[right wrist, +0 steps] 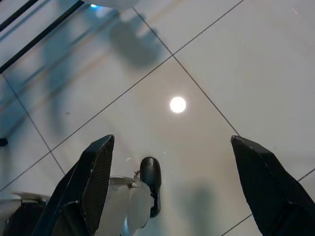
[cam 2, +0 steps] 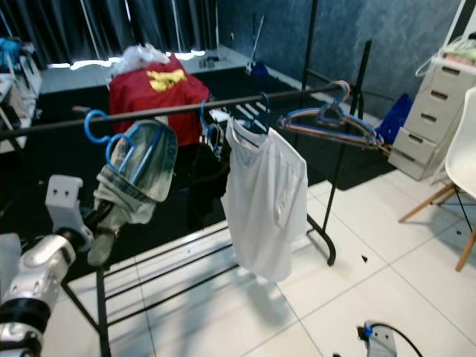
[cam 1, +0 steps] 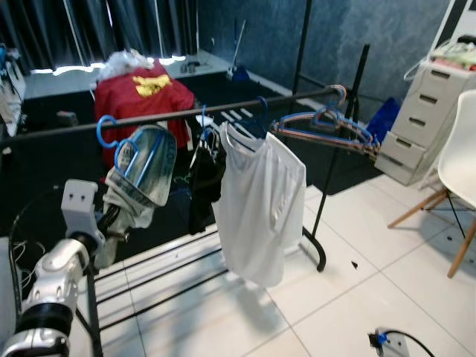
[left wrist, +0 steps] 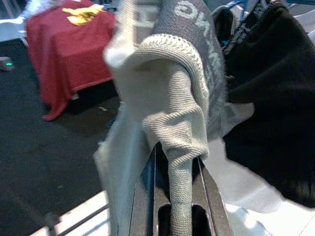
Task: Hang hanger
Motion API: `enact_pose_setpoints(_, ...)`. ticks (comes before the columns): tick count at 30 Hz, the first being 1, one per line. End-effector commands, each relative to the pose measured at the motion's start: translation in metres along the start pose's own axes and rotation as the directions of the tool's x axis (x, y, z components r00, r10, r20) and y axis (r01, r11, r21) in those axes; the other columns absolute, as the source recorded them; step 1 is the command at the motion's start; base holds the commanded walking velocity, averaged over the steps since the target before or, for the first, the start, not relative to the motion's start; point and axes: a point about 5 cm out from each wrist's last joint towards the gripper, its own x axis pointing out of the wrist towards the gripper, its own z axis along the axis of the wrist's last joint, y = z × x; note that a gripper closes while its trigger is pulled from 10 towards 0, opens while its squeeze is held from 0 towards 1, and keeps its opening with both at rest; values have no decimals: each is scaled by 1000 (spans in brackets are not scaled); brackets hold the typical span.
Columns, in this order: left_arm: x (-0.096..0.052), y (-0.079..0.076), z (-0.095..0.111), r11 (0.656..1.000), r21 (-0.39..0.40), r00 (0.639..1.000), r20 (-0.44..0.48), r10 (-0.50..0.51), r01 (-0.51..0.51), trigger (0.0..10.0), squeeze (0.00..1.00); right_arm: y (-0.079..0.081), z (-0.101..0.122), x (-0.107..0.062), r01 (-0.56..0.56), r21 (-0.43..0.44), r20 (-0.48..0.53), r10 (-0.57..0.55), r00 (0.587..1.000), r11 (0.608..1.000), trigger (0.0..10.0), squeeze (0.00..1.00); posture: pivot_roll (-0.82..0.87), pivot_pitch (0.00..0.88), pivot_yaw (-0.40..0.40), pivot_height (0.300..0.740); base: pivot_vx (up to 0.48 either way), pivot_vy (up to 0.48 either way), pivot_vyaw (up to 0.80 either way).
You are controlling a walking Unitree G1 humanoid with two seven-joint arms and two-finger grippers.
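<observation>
Because the blue hanger (cam 1: pixel 119 141) already hooks the rail (cam 1: pixel 67 131), up and ahead of my left gripper (left wrist: pixel 179 196), its grey garment (cam 1: pixel 141 175) trails down into those fingers, which pinch the cloth. My right gripper (right wrist: pixel 172 187) hangs spread over floor tiles (right wrist: pixel 206 59).

Along the rail (cam 1: pixel 186 113), bare bar runs from the frame's left edge to the blue hanger (cam 1: pixel 111 137). Rightward, a black garment (cam 1: pixel 204 182), white shirt (cam 1: pixel 260 201) and empty hangers (cam 1: pixel 327 126) crowd it. White floor tiles (cam 1: pixel 357 297) at lower right lie open.
</observation>
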Motion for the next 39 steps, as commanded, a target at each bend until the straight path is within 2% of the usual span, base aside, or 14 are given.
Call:
enact_pose_setpoints(1, 5, -6, 4, 1000, 3, 1000, 6, -13, 13, 10000, 0, -1, 0, 0, 4, 8, 2, -4, 1000, 1000, 10000, 0, 161, 0, 0, 740, 352, 0, 0)
enact_pose_setpoints(8, 7, -15, -5, 1000, 18, 999, -49, 14, -13, 10000, 0, -1, 0, 0, 4, 7, 2, -4, 1000, 1000, 10000, 0, 164, 0, -1, 740, 355, 0, 0)
enact_pose_setpoints(17, 9, -16, -7, 989, 56, 988, -70, 141, -138, 10000, 0, -2, 0, -1, 4, 5, 2, -4, 1000, 1000, 10000, 0, 159, 0, 2, 740, 198, 0, 0)
enact_pose_setpoints(20, 7, -14, -15, 983, 73, 976, -123, 178, -170, 10000, 0, -2, 0, -1, 6, 6, 3, -6, 1000, 1000, 10000, 0, 160, 0, 4, 740, 0, 0, 0)
enact_pose_setpoints(21, 3, -16, -25, 982, 89, 967, -180, 180, -166, 10000, 0, -2, 0, -1, 6, 5, 3, -7, 1000, 1000, 10000, 0, 160, 0, 4, 740, 0, 0, 0)
enact_pose_setpoints(25, 0, -17, -32, 982, 99, 959, -218, 179, -161, 10000, 0, -2, 0, -1, 7, 5, 3, -7, 1000, 1000, 10000, 0, 160, 0, 4, 740, 0, 0, 0)
enact_pose_setpoints(26, -5, -20, -44, 981, 110, 940, -288, 183, -157, 10000, 0, -2, 0, -1, 8, 4, 2, -8, 1000, 1000, 10000, 0, 163, 0, 5, 740, 0, 0, 0)
enact_pose_setpoints(28, -9, -23, -54, 982, 107, 925, -334, 182, -155, 10000, 0, -2, 0, -1, 8, 3, 2, -8, 1000, 1000, 10000, 0, 164, 0, 5, 740, 0, 0, 0)
enact_pose_setpoints(31, -9, -23, -54, 982, 107, 925, -334, 182, -155, 10000, 0, -2, 0, -1, 8, 3, 2, -8, 1000, 1000, 10000, 0, 164, 0, 5, 740, 0, 0, 0)
enact_pose_setpoints(34, -11, -33, -66, 980, 91, 899, -392, 197, -176, 10000, 0, -1, -1, -1, 8, 3, 2, -8, 1000, 1000, 10000, 0, 155, 0, 9, 740, 0, 0, 0)
enact_pose_setpoints(36, -11, -33, -66, 980, 91, 899, -392, 197, -176, 10000, 0, -1, -1, -1, 8, 3, 2, -8, 1000, 1000, 10000, 0, 155, 0, 9, 740, 0, 0, 0)
enact_pose_setpoints(37, -10, -40, -68, 984, 75, 899, -399, 180, -164, 10000, 0, 0, -1, 0, 7, 3, 2, -7, 1000, 1000, 10000, 0, 155, 0, 11, 740, 0, 0, 0)
enact_pose_setpoints(38, -10, -47, -71, 989, 65, 904, -402, 149, -134, 10000, 1000, 0, -1, 0, 8, 2, 2, -8, 1000, 1000, 10000, 0, 155, 0, 13, 740, 0, 0, 0)
enact_pose_setpoints(39, -10, -47, -71, 989, 65, 904, -402, 149, -134, 10000, 1000, 0, -1, 0, 8, 2, 2, -8, 1000, 1000, 10000, 0, 155, 0, 13, 740, 0, 0, 0)
